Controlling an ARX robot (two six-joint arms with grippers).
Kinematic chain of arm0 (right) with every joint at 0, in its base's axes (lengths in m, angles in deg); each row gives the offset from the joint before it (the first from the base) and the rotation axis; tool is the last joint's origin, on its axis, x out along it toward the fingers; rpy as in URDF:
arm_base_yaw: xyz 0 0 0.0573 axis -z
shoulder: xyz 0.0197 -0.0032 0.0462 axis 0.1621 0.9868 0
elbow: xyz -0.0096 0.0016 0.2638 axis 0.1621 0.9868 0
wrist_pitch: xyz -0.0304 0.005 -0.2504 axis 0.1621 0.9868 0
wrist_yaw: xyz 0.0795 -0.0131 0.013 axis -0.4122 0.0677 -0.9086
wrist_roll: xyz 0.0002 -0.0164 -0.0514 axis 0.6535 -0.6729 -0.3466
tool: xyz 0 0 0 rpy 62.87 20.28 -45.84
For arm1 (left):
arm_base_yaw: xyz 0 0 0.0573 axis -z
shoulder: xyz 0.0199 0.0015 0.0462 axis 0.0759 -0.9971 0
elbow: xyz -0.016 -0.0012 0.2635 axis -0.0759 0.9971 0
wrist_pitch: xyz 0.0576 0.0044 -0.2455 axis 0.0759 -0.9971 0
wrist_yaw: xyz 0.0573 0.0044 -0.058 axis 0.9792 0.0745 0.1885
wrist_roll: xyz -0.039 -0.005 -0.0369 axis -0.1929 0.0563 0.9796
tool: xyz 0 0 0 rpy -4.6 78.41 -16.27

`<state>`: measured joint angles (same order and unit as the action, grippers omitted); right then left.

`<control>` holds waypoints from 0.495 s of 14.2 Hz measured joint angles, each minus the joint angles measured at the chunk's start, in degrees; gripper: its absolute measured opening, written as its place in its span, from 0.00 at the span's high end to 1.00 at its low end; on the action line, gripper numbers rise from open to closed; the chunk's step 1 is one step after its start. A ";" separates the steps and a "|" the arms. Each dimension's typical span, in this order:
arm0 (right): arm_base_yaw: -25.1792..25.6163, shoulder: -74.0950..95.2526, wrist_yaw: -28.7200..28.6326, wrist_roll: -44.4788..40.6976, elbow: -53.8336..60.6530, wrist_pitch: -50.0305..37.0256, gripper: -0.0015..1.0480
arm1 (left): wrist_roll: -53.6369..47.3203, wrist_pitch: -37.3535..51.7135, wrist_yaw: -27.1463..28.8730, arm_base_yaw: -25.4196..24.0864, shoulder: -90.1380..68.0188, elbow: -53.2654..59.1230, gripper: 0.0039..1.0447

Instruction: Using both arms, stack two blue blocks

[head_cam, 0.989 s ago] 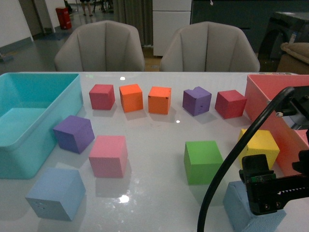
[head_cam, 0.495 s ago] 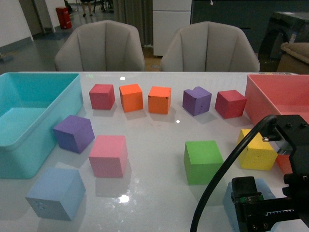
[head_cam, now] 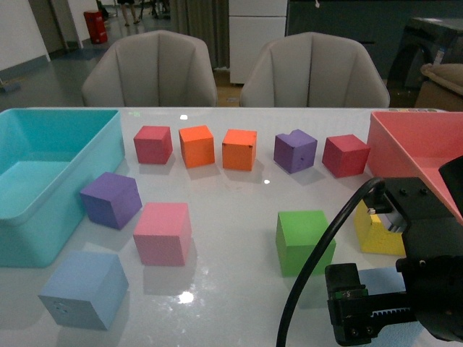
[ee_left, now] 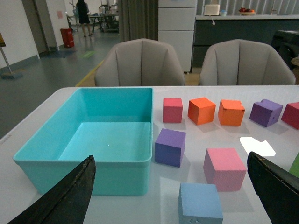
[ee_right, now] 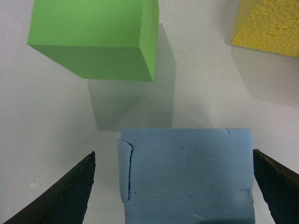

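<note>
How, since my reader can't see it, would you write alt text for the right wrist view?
The open right gripper straddles a blue block on a white table. A green block and a yellow block sit nearby, apart from it.

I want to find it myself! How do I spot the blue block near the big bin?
Find the big turquoise bin. Just right of its near right corner, closest to the robot, sits the pale blue block. The purple cube and pink cube nearby sit farther back; it is the only blue one near the bin.
</note>
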<state>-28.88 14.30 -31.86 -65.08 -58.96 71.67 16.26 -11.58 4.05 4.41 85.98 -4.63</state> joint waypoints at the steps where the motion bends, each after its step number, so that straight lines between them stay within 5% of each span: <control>1: 0.04 2.97 0.00 0.00 0.00 -2.25 0.06 | 0.00 0.00 0.00 0.00 0.00 -0.02 0.06; 3: 0.11 5.73 -0.24 0.00 0.42 -4.83 0.13 | 0.00 0.00 0.00 0.00 0.00 -0.02 0.06; 7: 0.44 4.26 -0.17 0.07 2.58 -5.35 0.51 | 0.00 0.00 0.00 0.00 0.00 -0.02 0.06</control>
<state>-28.44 18.56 -32.03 -65.01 -56.38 66.31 16.26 -11.58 4.05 4.41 85.98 -4.66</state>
